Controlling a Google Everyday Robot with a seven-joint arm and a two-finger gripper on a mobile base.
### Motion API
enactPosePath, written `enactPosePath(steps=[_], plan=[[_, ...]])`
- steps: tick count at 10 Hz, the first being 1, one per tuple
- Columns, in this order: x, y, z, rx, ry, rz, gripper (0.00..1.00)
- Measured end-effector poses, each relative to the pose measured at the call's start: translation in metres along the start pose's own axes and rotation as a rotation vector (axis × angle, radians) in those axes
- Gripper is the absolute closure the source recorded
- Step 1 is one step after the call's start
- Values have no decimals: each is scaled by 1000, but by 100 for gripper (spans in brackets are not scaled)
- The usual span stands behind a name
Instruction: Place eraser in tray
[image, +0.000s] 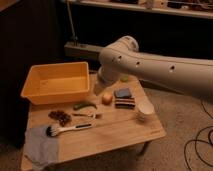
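The eraser (124, 103), a small dark block with reddish and pale stripes, lies on the wooden table right of centre, just in front of a flat blue-grey pad (122, 93). The yellow-orange tray (31, 94) stands at the table's back left with nothing visible in it. My white arm reaches in from the right and bends down. Its gripper (98, 91) hangs open over the table between the tray's right wall and an onion (106, 99), a short way left of the eraser. It holds nothing.
A green pepper (84, 105), a dark clump of small fruit (61, 118), a white-handled brush (67, 130) and a blue-grey cloth (39, 146) lie at the front left. White stacked cups (145, 111) stand right of the eraser. A dark shelf unit stands behind the table.
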Motion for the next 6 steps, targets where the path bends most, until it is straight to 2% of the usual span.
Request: enactPosePath(steps=[1, 3, 5, 6], plan=[[8, -10, 9, 0, 13, 20, 35], [41, -29, 48, -15, 33, 69, 35], [72, -44, 83, -24, 30, 86, 35], [89, -58, 101, -30, 20, 69, 35]])
